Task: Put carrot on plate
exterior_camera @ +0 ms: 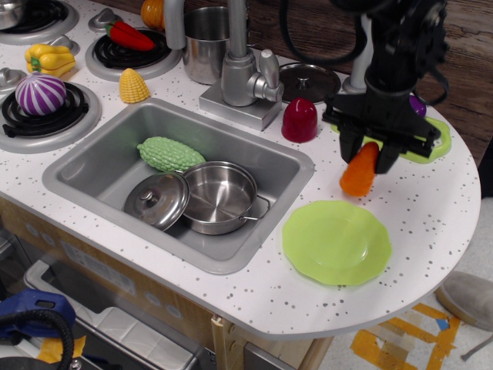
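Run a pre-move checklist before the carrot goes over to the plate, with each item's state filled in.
1. Gripper closed on the carrot: ok.
2. Carrot off the counter: looks lifted and tilted; ok.
3. Grip secure: only the narrow end is held; cannot tell.
4. Plate bare: ok.
5. Path from carrot to plate unobstructed: ok.
6. Clearance from the red dome: apart; ok.

carrot (pixel 360 172) top hidden between pincer (pixel 371 148) fingers; arm cut off at top edge. tray (pixel 428 142) mostly behind pincer; orange fruit (pixel 152 12) cropped at top.
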